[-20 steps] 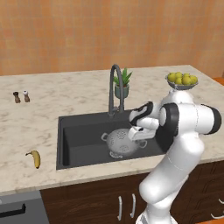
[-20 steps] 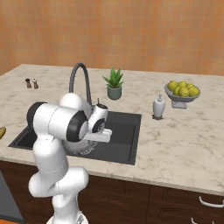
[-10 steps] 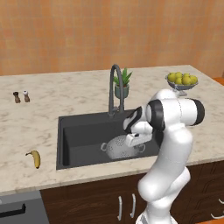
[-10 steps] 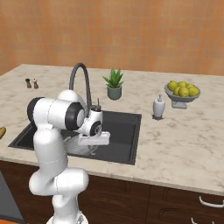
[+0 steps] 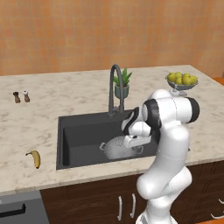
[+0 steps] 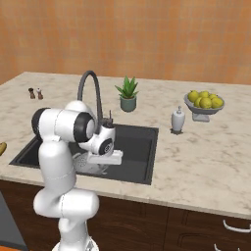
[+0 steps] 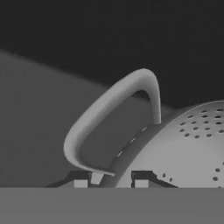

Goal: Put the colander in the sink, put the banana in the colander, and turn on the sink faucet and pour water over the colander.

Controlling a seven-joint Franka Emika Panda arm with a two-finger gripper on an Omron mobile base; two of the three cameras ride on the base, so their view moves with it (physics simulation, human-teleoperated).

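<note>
Arm bent low into the sink (image 5: 65, 131), pincer clamped on the colander (image 5: 119, 147)

Left of the sink, the banana (image 5: 35, 158) lies on the counter; inside the basin the colander sits low near the front wall, the gripper (image 7: 114, 178) grasping its rim (beside a loop handle), elbow folded, hand just right of it.

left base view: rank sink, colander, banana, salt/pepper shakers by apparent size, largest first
1. sink
2. colander, partly covered by the gripper
3. banana
4. shakers, smallest each, though they stand farther from the camera than the banana, so that last step is unsure.
</note>
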